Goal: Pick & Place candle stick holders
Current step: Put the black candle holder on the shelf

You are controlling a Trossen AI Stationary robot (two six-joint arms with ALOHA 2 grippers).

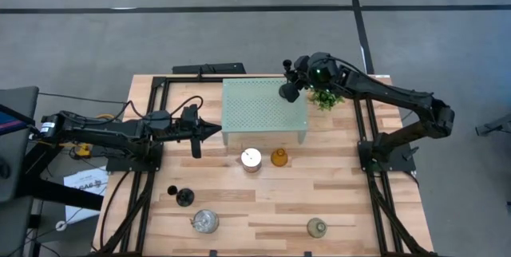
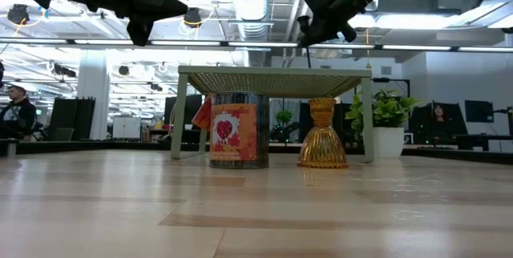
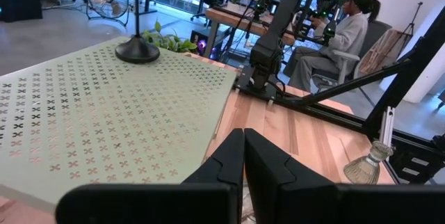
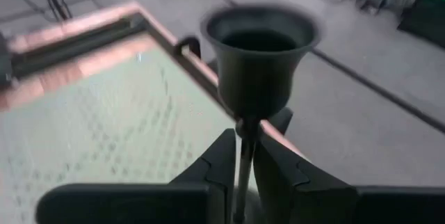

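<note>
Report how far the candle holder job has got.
Done: nothing released yet. In hand: the right end effector grips a black stemmed holder, its base on the green stand. To do: the amber holder and three others on the table; the left end effector waits shut.

Bright, even overhead light; ceiling strips [image 2: 449,47] glare in the low view; right wrist view blurred throughout

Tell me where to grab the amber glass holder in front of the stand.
Grip the amber glass holder at its narrow upper part, above the flared base. It stands upright, so probably come from above; the pale green stand rises just behind it and the candle tin sits beside it.
</note>
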